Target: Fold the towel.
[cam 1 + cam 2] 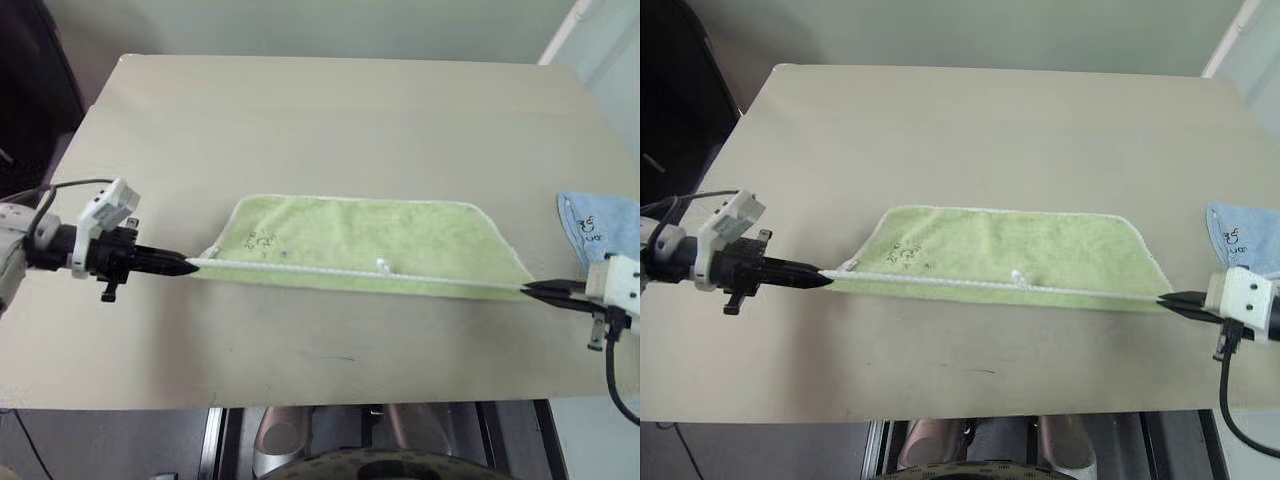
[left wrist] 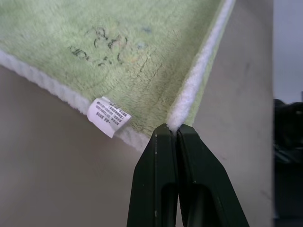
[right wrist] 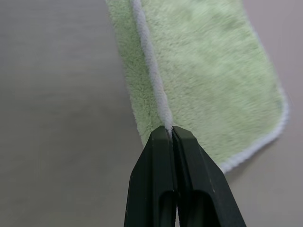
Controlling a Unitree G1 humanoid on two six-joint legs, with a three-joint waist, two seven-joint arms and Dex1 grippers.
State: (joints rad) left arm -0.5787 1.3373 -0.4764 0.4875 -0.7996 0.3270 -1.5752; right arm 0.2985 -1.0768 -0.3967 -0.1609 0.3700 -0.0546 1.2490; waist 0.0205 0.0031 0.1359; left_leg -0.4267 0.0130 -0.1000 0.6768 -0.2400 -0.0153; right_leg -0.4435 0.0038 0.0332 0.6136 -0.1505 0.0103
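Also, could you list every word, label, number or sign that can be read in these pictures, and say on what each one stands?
Nothing can be read for certain.
White sewn-in tag on the towel: lines of small print, too small to read.
Dark printed mark on the towel: a faint drawing with some letters, too blurred to read.
Dark print on the blue cloth: too small to read.

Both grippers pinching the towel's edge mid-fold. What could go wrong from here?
1. Both the left gripper and the right gripper pinch just the white edging of the towel, at the very fingertips; a tug could slip a corner free.
2. The edge is stretched taut between them, so uneven motion may skew the fold.
3. The blue cloth lies close to the right gripper and might get dragged.
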